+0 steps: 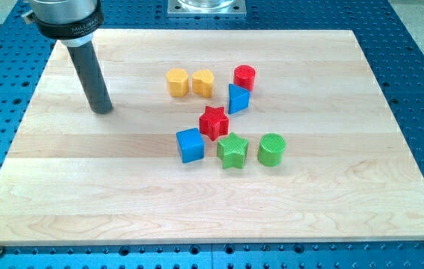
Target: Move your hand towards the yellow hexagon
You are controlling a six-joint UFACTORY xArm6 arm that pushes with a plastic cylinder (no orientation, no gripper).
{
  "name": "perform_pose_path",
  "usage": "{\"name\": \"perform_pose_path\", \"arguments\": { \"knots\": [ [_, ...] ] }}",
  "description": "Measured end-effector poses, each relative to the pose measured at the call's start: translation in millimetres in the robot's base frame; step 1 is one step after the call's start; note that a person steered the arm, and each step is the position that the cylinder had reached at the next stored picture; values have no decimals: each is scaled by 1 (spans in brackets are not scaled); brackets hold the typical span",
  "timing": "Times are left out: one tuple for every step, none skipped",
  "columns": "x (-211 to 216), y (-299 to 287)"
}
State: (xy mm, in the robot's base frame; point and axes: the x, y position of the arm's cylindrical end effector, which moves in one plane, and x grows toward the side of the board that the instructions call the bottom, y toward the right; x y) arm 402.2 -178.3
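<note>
The yellow hexagon (177,82) sits on the wooden board (84,187) above the centre, at the left end of the upper row of blocks. A second yellow block (203,82) stands just to its right; its shape is unclear. My tip (103,110) rests on the board towards the view's left, about a hundred pixels left of the yellow hexagon and a little lower. Nothing lies between the tip and the hexagon. The tip touches no block.
A red cylinder (244,77) and a blue triangle (238,98) stand right of the yellow blocks. Below them are a red star (213,122), a blue cube (190,145), a green star (232,151) and a green cylinder (271,149).
</note>
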Motion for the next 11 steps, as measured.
{"name": "perform_pose_path", "arguments": {
  "knots": [
    [-6, 1],
    [-9, 1],
    [-9, 1],
    [-9, 1],
    [-9, 1],
    [-9, 1],
    [-9, 1],
    [-9, -1],
    [-23, 19],
    [-27, 55],
    [-27, 58]
  ]
}}
